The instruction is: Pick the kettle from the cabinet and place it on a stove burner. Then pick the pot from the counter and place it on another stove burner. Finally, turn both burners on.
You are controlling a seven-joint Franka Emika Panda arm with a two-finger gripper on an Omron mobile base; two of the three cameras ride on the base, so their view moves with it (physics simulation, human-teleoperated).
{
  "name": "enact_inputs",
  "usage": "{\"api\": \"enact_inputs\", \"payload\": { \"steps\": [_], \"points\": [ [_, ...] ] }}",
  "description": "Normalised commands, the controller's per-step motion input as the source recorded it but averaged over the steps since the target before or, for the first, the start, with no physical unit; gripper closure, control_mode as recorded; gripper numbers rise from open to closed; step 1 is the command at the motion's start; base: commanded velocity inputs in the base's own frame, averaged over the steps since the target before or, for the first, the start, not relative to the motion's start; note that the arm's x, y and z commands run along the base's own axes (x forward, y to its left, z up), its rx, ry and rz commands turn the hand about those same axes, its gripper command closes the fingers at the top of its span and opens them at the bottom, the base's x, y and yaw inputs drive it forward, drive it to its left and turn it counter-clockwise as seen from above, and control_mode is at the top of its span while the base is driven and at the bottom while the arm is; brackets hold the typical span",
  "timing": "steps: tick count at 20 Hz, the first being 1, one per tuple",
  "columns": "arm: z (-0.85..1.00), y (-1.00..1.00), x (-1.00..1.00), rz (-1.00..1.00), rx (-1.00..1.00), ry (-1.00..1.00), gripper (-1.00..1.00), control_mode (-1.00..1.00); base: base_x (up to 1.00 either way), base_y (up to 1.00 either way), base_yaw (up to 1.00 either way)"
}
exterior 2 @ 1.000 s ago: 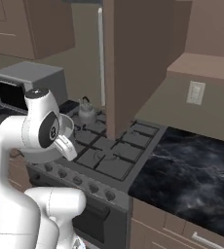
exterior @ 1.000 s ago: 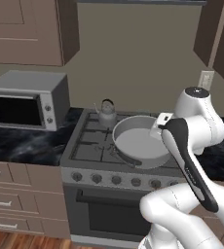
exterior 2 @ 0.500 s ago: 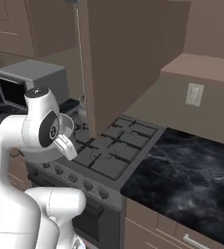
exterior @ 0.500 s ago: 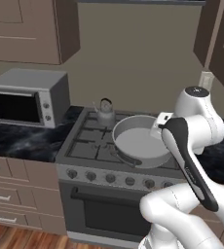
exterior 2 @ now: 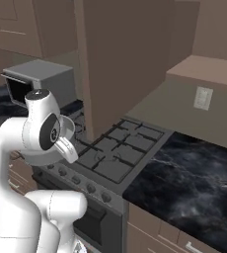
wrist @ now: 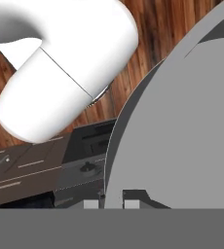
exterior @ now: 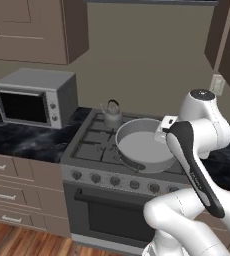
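While the kettle (exterior: 112, 113) sat on the far-left burner, the pot (exterior: 143, 146) hung around the stove's front edge, its rim at the gripper (wrist: 112, 203) (fingers apparently clamped on it); the floor and the stove's front lay below.

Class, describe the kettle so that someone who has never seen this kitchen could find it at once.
Start at the grey stove set between black counters, right of the microwave. On its back left burner stands the kettle, just behind the pot. It is small and rounded with a tall arched handle, while the pot is wide and shallow.
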Motion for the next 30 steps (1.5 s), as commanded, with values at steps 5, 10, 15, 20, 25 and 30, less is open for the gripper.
{"api": "enact_inputs", "payload": {
  "steps": [5, 10, 15, 20, 25, 30],
  "points": [
    [0.0, 0.0, 0.0, 0.0, 0.0, 0.0, 1.0, 1.0, 0.12, -0.18, 0.07],
    [0.0, 0.0, 0.0, 0.0, 0.0, 0.0, 1.0, 1.0, 0.2, -0.37, 0.01],
    [0.0, 0.0, 0.0, 0.0, 0.0, 0.0, 1.0, 1.0, 0.21, -0.23, 0.0],
    [0.0, 0.0, 0.0, 0.0, 0.0, 0.0, 1.0, 1.0, 0.3, -0.02, 0.0],
    [0.0, 0.0, 0.0, 0.0, 0.0, 0.0, 1.0, 1.0, 0.33, 0.0, 0.0],
    [0.0, 0.0, 0.0, 0.0, 0.0, 0.0, 1.0, 1.0, 0.32, 0.0, 0.0]
  ]
}}
